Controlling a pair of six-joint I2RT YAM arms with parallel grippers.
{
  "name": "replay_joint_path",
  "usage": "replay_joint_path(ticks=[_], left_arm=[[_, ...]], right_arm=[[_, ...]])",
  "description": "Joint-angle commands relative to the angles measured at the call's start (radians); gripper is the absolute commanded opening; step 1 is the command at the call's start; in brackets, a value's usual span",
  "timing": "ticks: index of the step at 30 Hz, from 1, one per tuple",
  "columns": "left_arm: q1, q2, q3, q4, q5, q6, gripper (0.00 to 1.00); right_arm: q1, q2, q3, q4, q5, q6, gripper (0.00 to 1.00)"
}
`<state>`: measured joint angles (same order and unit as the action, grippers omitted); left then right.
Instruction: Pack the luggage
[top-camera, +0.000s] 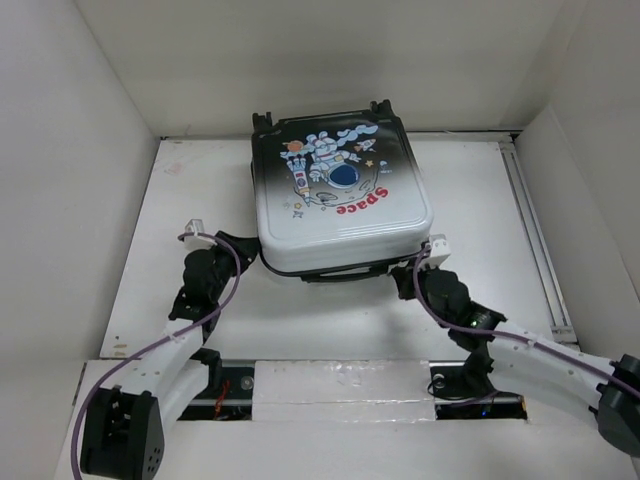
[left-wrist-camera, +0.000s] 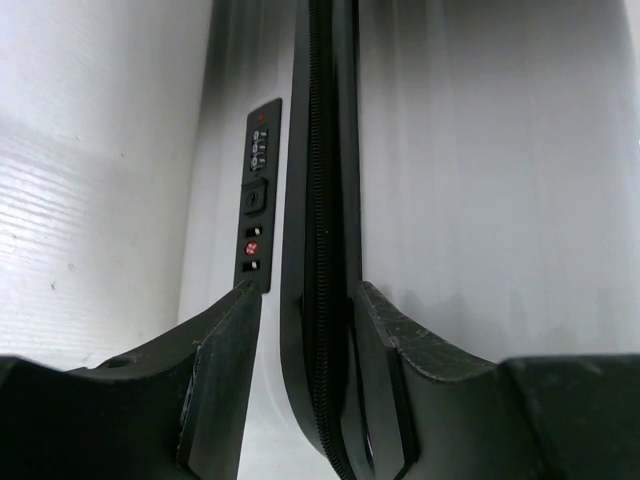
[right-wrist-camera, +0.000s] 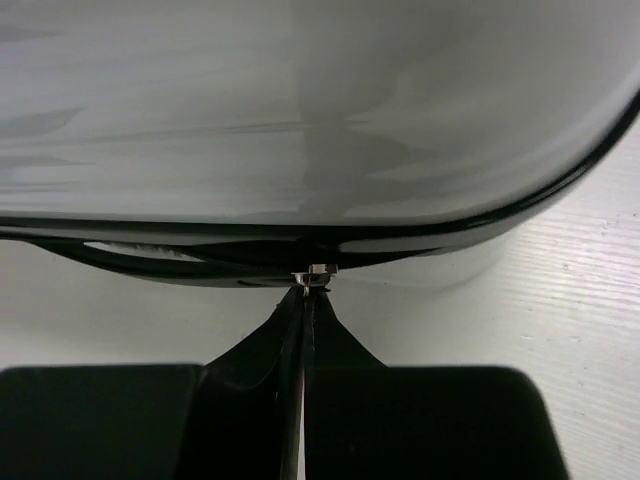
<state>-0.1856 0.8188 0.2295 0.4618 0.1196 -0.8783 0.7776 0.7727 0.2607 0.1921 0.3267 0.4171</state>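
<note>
Two jobs at the luggage (top-camera: 340, 190): left gripper (left-wrist-camera: 310, 295), jaws open, straddles the near-left seam (left-wrist-camera: 320, 150); right gripper (right-wrist-camera: 305, 300) pinches the zip pull (right-wrist-camera: 316, 273), best drawn steadily along that seam.

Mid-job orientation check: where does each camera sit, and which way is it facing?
Top external: above, behind the bases, looking down at the luggage; both arms show, left gripper and right gripper at its near corners.
Left wrist: along its fingers, which straddle the zipper seam beside the combination lock.
Right wrist: level at the near edge; fingers pinch the zipper pull.
Shared: every view shows the luggage shell.
</note>
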Motion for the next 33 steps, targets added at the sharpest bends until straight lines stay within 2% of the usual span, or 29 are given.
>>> replay_joint_path(ticks=[1, 2, 7, 10, 12, 16, 18, 23, 29, 33], left_arm=[[-0.027, 0.025, -0.027, 0.077, 0.109, -0.031, 0.38], [-0.041, 0.025, -0.027, 0.077, 0.109, -0.031, 0.38], [-0.204, 0.08, 0.019, 0.087, -0.038, -0.043, 0.38], [-0.218, 0.129, 0.019, 0.141, -0.023, -0.076, 0.37], [-0.227, 0.138, 0.019, 0.173, -0.014, -0.099, 0.37], [-0.256, 0.126, -0.004, 0.187, -0.035, -0.117, 0.37], [-0.256, 0.117, -0.004, 0.187, -0.035, -0.117, 0.37], [-0.256, 0.08, 0.019, 0.12, 0.003, -0.106, 0.37], [-0.256, -0.006, 0.09, -0.078, 0.049, -0.034, 0.37], [-0.247, 0.005, 0.09, -0.022, 0.167, -0.077, 0.37]], right_arm=[[0.162, 0.022, 0.089, 0.004, 0.041, 0.061, 0.0], [0.228, 0.022, 0.115, -0.015, 0.082, 0.061, 0.0], [0.327, 0.094, 0.175, -0.045, 0.123, 0.089, 0.0], [0.388, 0.175, 0.227, 0.003, 0.104, 0.089, 0.0], [0.454, 0.299, 0.27, 0.029, 0.104, 0.089, 0.0], [0.529, 0.537, 0.472, 0.07, 0.077, 0.048, 0.0], [0.529, 0.667, 0.543, 0.085, 0.043, 0.0, 0.0], [0.54, 0.862, 0.754, 0.112, -0.049, -0.11, 0.0], [0.54, 0.973, 0.83, 0.168, -0.068, -0.216, 0.0], [0.52, 1.033, 0.839, 0.291, -0.078, -0.225, 0.0]])
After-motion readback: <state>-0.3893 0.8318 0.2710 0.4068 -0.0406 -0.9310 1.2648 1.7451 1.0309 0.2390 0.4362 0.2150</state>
